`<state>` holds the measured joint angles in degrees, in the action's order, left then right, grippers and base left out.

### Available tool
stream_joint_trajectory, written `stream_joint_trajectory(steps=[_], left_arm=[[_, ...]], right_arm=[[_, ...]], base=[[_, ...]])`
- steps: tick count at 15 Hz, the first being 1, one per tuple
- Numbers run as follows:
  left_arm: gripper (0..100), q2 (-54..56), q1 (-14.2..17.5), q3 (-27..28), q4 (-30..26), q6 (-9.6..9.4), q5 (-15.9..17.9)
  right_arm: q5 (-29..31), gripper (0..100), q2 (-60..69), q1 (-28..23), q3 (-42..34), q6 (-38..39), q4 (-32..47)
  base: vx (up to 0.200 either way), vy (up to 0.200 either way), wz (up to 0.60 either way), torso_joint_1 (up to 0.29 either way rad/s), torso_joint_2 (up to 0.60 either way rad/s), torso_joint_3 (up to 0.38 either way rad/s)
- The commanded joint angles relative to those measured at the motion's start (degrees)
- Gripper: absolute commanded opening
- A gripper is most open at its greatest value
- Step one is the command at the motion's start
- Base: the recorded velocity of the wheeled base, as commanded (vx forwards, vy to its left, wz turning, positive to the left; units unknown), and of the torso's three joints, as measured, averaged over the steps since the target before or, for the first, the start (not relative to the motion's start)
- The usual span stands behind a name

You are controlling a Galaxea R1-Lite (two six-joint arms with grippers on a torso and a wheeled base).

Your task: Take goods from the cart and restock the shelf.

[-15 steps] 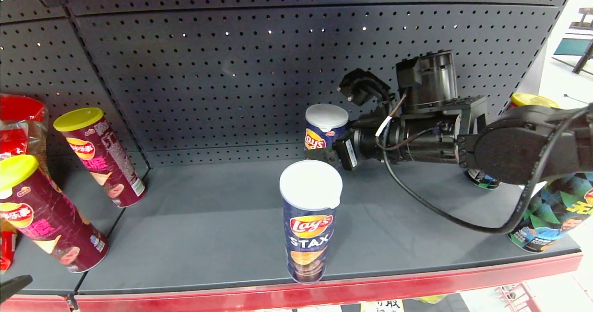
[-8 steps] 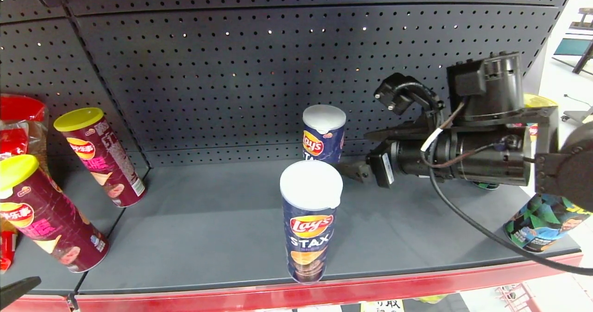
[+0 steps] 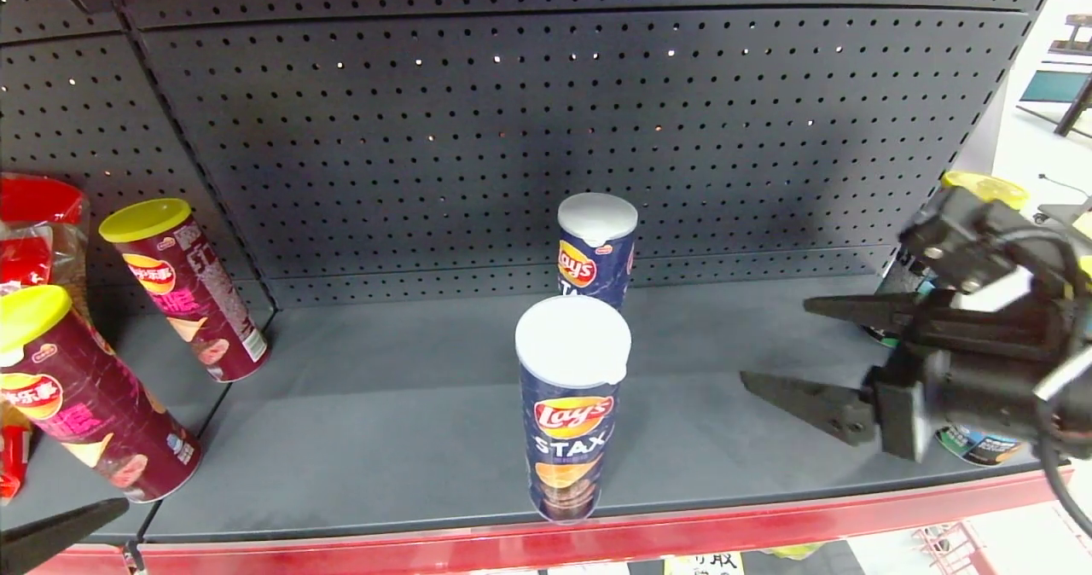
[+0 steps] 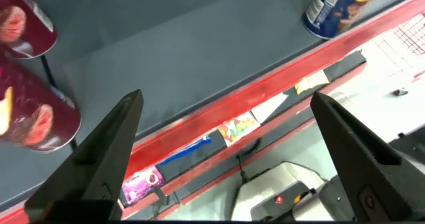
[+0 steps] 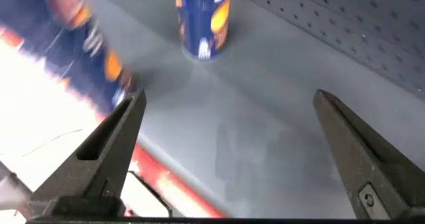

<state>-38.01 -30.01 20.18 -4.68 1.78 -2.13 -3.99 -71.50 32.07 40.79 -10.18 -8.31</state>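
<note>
The right end effector (image 3: 775, 342) hangs spread wide and empty over the shelf's (image 3: 384, 404) right end, near the front edge. The left end effector (image 4: 227, 96), also open and empty, sits below the front-left corner.

The placing step looks finished. Next is probably fetching another can from the cart.

Two blue cans stand upright with white lids at mid-shelf. The front can (image 3: 570, 404) is at the front edge. The rear can (image 3: 595, 246) is behind it, near the back panel.
</note>
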Motion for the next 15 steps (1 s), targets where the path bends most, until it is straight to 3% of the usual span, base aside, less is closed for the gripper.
stream_joint_trajectory(steps=[1,3,5,6,7,8,11,15], left_arm=[[100,-5.8,0.0,-0.1,0.6,0.51,-0.1],[100,-8.4,0.0,0.2,0.7,0.51,0.1],[100,-11.0,0.0,0.5,1.7,0.51,0.3],[100,-12.8,0.0,0.5,2.7,0.51,0.6],[100,-16.1,0.0,0.4,4.6,0.51,0.6],[100,-18.9,0.0,0.6,6.3,0.51,0.5],[100,-27.8,-0.1,0.8,11.5,0.86,0.5],[100,-41.0,-2.3,1.1,25.1,0.94,0.7]], right_arm=[[0.0,100,20.2,-0.4,-12.6,0.2,0.0],[0.7,100,31.0,-2.4,-18.3,1.6,1.5],[1.4,100,40.3,-5.9,-18.6,3.6,9.9],[1.7,100,45.4,-8.3,-17.0,4.3,17.6],[2.3,100,52.2,-13.0,-13.5,5.5,30.6],[2.4,100,56.5,-17.0,-12.5,6.7,36.7],[2.8,100,66.0,-25.1,-16.7,7.8,39.0],[5.7,100,65.9,-25.0,-20.0,11.4,38.0]], base=[[0.0,0.0,0.0,0.0,0.0,0.0],[0.0,0.0,0.0,0.0,0.0,0.0],[0.0,0.0,0.0,0.0,0.0,0.0],[0.0,0.0,0.0,0.0,0.0,0.0],[0.0,0.0,0.0,0.0,0.0,0.0],[0.0,0.0,0.0,0.0,0.0,0.0],[0.0,0.0,0.0,0.0,0.0,0.0],[0.0,0.0,0.0,0.0,0.0,0.0]])
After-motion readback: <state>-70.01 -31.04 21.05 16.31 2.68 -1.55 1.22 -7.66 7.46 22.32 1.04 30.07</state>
